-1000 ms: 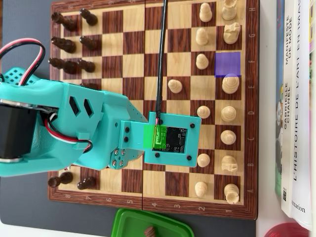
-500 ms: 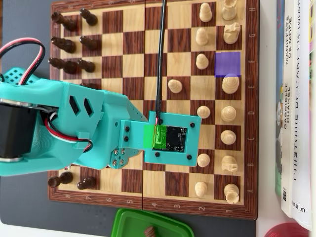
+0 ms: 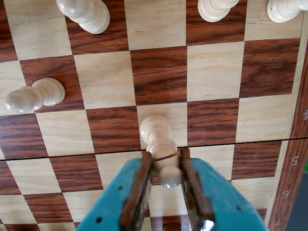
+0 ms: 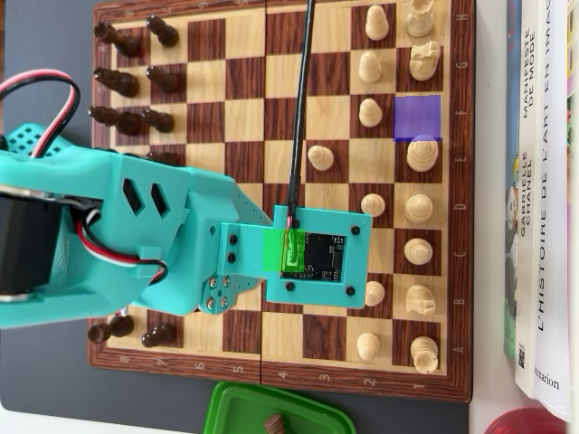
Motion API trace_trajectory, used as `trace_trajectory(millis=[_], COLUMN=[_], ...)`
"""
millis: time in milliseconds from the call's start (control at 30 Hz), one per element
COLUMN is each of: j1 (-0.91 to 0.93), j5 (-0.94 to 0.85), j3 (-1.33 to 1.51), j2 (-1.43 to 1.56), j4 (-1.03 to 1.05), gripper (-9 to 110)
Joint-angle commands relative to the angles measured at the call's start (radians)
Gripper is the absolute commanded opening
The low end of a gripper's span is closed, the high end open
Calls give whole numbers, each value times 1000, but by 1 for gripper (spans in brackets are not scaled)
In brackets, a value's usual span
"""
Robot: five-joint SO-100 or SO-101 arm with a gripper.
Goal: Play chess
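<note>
Wooden chessboard (image 4: 244,108) on a dark mat, books (image 4: 543,181) just past its right edge overhead. Teal gripper (image 3: 163,159) narrowed onto a white bishop (image 3: 159,149) in the wrist view, both brown pads against its neck, base resting on a light square of the chessboard. Purple-marked square (image 4: 417,116) at the chessboard's right side, a white piece (image 4: 422,154) just below. Green container (image 4: 271,411) below the chessboard's bottom edge, one small brown item (image 4: 273,422) inside
</note>
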Motion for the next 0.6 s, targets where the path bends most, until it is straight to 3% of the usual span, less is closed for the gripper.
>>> trace_trajectory(millis=[0, 567], j1=[20, 6], j5=[-23, -95], j3=[-54, -46], j2=[44, 35], j4=[0, 58], gripper=[8, 8])
